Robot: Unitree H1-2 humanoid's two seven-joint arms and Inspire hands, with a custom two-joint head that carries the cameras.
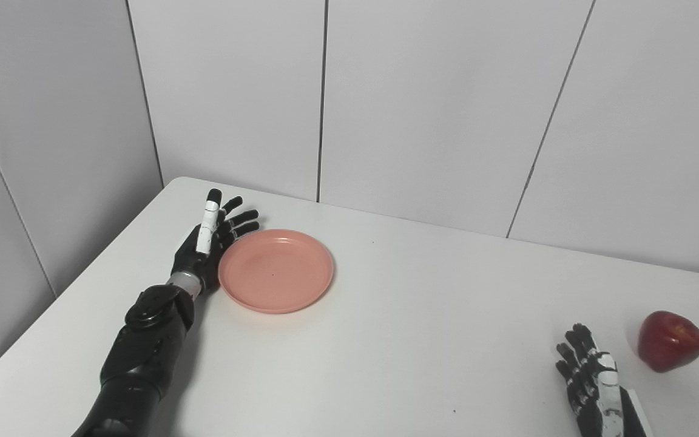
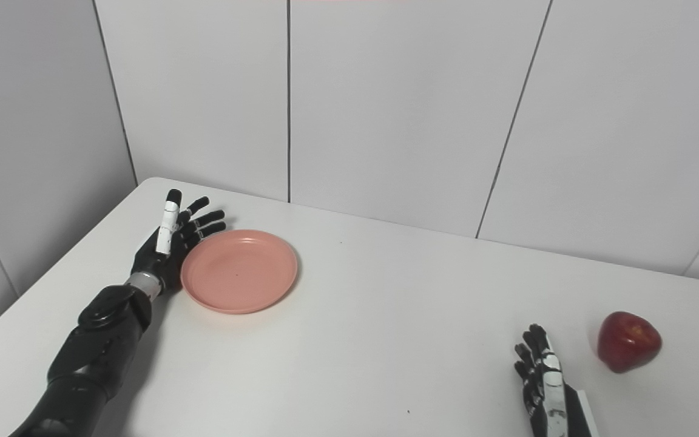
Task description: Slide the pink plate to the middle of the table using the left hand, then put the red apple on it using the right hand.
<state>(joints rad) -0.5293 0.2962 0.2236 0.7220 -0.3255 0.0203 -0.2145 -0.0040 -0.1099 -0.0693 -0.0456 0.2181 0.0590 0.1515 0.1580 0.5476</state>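
A pink plate (image 1: pixel 275 269) lies on the white table (image 1: pixel 422 315), left of the middle. My left hand (image 1: pixel 209 238) is open with its fingers spread, set against the plate's left rim. A red apple (image 1: pixel 670 340) stands near the table's right edge. My right hand (image 1: pixel 592 379) is open and empty at the bottom right, a little left of the apple and apart from it. The same scene shows in the right eye view: the plate (image 2: pixel 239 269), the left hand (image 2: pixel 170 240), the apple (image 2: pixel 628 340) and the right hand (image 2: pixel 542 376).
Grey wall panels (image 1: pixel 434 103) stand close behind the table's far edge and along its left side. The table's left edge runs diagonally beside my left forearm (image 1: pixel 143 352).
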